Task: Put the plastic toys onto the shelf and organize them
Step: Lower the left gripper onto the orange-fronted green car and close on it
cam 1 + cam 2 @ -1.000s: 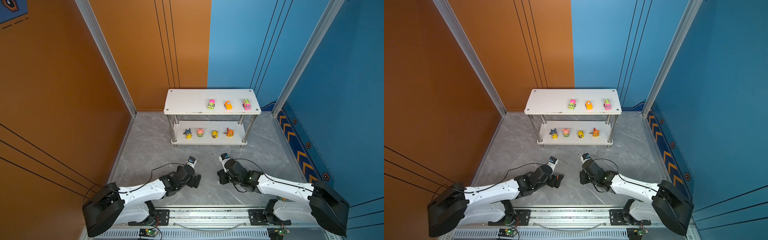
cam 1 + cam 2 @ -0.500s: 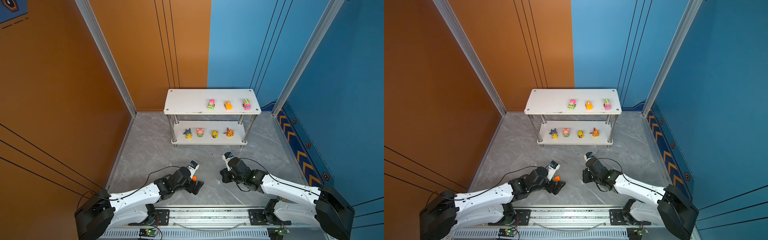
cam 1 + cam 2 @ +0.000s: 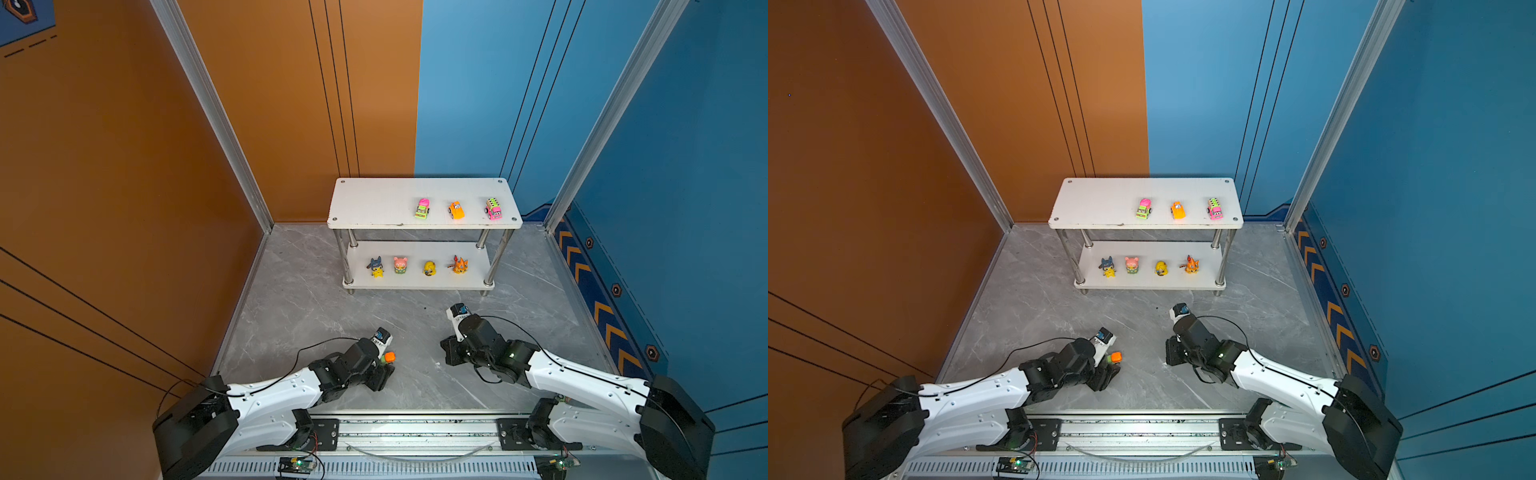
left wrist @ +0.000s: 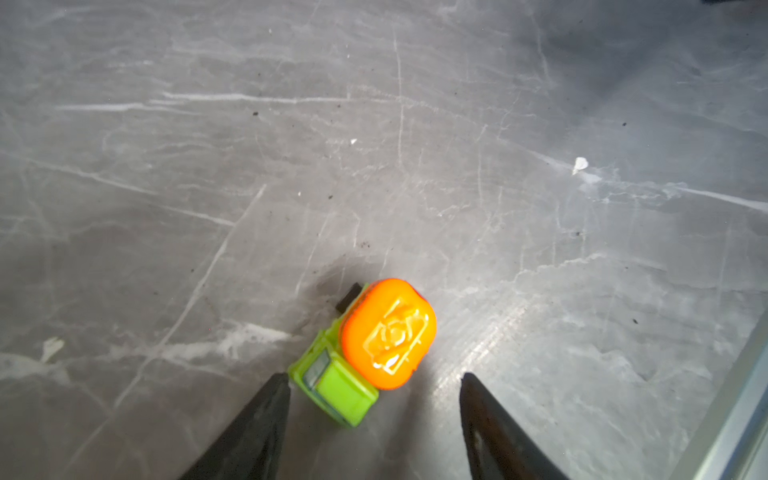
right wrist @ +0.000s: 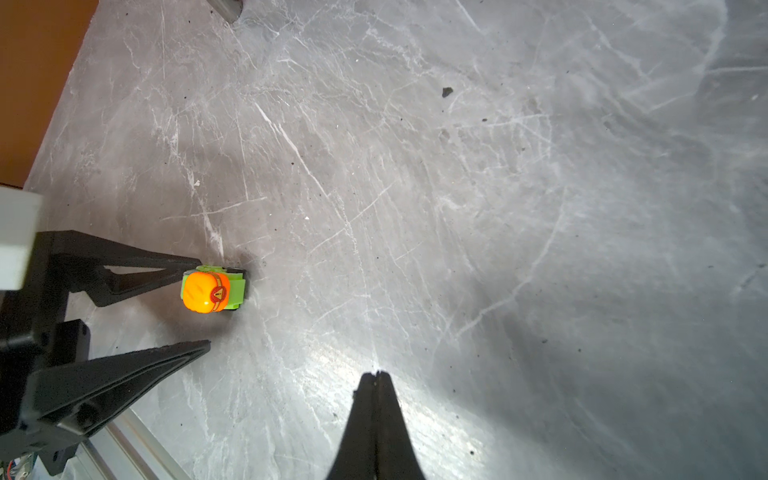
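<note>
Left pincer (image 4: 374, 378): we see jaws apart, straddling the green-orange car (image 4: 386, 332) on the tabletop (image 4: 166, 166), not clamped.
Right pincer (image 5: 376, 374): jaws pressed together, holding nothing.

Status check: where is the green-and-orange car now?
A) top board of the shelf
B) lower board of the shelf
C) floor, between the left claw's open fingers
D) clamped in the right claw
C: the car sits on the floor, with the left claw open on either side of it.

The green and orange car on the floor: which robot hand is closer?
Left. The left gripper has the car right at its open jaws; the right gripper, shut, sits well apart.
</note>
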Motion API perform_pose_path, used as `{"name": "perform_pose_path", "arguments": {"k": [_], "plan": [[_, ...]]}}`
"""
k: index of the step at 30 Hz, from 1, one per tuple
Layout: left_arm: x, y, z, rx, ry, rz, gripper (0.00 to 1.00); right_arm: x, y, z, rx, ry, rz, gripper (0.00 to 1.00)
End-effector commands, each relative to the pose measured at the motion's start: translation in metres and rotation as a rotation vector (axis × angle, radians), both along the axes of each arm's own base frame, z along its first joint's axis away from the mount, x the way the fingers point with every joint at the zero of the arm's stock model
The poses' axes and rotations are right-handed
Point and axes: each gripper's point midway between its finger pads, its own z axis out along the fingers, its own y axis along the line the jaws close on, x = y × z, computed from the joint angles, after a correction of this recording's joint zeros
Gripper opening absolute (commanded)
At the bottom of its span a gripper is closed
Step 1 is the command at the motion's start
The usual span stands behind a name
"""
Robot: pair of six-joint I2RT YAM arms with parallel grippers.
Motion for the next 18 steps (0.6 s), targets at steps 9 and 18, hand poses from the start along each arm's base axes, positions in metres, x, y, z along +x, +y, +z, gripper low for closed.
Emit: {"name": "perform_pose_path", "arguments": {"k": [9,18], "plan": [[0.021,-0.009,0.006,0.053,-0.048,0.026,0.65,-0.007,-0.004,0.003,0.005,0.011,0.002,0.00],[0.026,-0.016,0.000,0.087,-0.043,0.002,0.53,-0.007,-0.003,0.001,0.008,0.017,0.005,0.00]]}}
